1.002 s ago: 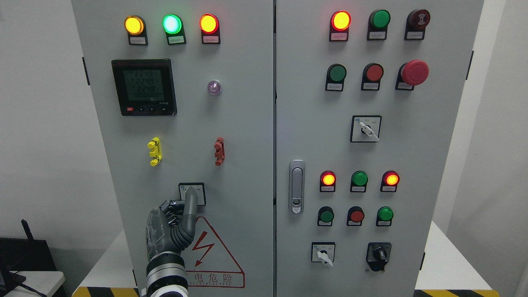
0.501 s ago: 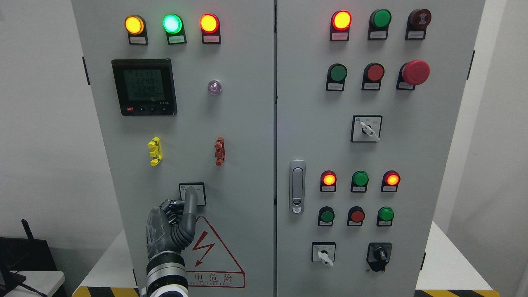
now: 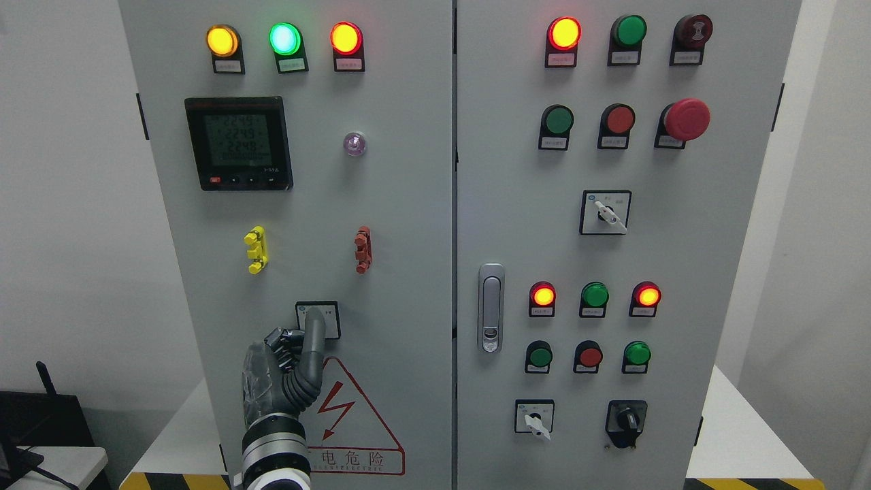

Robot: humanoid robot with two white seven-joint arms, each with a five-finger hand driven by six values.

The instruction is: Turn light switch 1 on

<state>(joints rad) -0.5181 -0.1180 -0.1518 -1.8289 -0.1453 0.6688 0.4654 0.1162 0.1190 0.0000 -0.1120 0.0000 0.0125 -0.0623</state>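
Grey left hand (image 3: pixel 279 381): you've got one finger extended onto the rotary switch (image 3: pixel 318 320) just above it, other fingers curled, nothing grasped.

Head-height, near, square-on to cabinet (image 3: pixel 422 204)

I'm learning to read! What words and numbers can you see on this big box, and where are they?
"2249", "2249", "2248", roughly, dim: meter screen.
"电危险": warning triangle sticker, partly behind the left hand; small print below it is blurred.
Tags under the lamps, buttons and switches: too small to read.
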